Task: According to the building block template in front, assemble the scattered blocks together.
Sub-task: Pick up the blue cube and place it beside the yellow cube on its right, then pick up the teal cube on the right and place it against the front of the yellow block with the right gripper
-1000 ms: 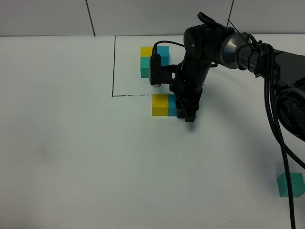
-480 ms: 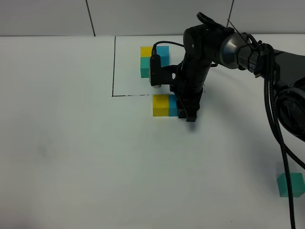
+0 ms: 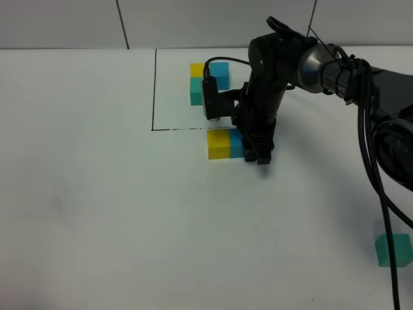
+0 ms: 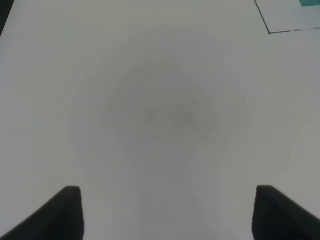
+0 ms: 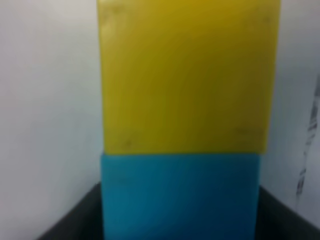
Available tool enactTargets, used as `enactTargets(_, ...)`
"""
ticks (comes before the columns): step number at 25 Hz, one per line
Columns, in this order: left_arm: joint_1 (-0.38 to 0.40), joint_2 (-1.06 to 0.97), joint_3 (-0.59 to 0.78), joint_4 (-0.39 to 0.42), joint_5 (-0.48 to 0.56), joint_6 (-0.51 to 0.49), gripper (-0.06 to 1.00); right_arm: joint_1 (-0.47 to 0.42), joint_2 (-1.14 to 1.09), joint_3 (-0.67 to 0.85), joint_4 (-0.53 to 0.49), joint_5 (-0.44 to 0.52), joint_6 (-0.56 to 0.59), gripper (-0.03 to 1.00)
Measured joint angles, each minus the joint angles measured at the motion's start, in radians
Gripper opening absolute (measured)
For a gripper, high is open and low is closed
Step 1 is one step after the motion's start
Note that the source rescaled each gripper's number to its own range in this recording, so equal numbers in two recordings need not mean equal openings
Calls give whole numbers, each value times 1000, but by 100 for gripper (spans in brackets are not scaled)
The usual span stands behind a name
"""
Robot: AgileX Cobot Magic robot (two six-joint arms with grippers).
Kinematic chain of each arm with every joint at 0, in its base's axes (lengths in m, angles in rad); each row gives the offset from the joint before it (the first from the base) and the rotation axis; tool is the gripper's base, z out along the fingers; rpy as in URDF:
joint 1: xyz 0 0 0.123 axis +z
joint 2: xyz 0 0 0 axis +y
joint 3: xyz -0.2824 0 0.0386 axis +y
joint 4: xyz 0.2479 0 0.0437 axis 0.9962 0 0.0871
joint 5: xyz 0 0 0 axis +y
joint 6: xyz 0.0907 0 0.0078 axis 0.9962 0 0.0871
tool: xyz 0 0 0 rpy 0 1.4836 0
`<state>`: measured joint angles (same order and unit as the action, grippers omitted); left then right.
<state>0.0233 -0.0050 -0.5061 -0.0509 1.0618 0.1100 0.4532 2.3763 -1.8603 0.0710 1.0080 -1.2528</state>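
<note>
The building block template (image 3: 208,79), a yellow, blue and teal L-shaped cluster, lies at the back inside a thin black-line rectangle (image 3: 153,90). Just in front of that line the loose yellow block (image 3: 218,143) and blue block (image 3: 235,146) sit side by side, touching. My right gripper (image 3: 257,157) reaches down over the blue block (image 5: 180,195), a finger close on each side and the jaws slightly parted; the yellow block (image 5: 187,75) lies just beyond it. The loose teal block (image 3: 394,250) lies alone far right. My left gripper (image 4: 167,215) is open over bare table.
The right arm and its black cables (image 3: 374,161) run along the right side, passing just above the teal block. In the left wrist view a corner of the black line (image 4: 270,32) shows. The back wall (image 3: 193,22) borders the white table (image 3: 97,213).
The right gripper's jaws have spread a little around the blue block. The yellow and blue pair has shifted slightly to the right. The left gripper shows no change.
</note>
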Motion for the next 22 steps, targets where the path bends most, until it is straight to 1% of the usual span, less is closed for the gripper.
enactTargets(1,0,0,0,0,0,0,62,0,0,0,-3,0,0,36)
enactTargets(3,0,0,0,0,0,0,62,0,-3,0,-11,0,13,61)
enactTargets(4,0,0,0,0,0,0,62,0,-5,0,-12,1,27,72)
enactTargets(6,0,0,0,0,0,0,62,-1,-19,0,-14,1,88,86)
enactTargets(7,0,0,0,0,0,0,62,-3,-30,0,-14,5,121,90)
enactTargets(9,0,0,0,0,0,0,62,-15,-69,1,-6,28,213,94)
enactTargets(12,0,0,0,0,0,0,62,-52,-130,31,2,61,375,95)
enactTargets(15,0,0,0,0,0,0,62,-97,-211,162,2,47,547,92)
enactTargets(17,0,0,0,0,0,0,62,-122,-291,309,2,-12,667,90)
enactTargets(22,0,0,0,0,0,0,62,-199,-534,687,3,-254,947,88)
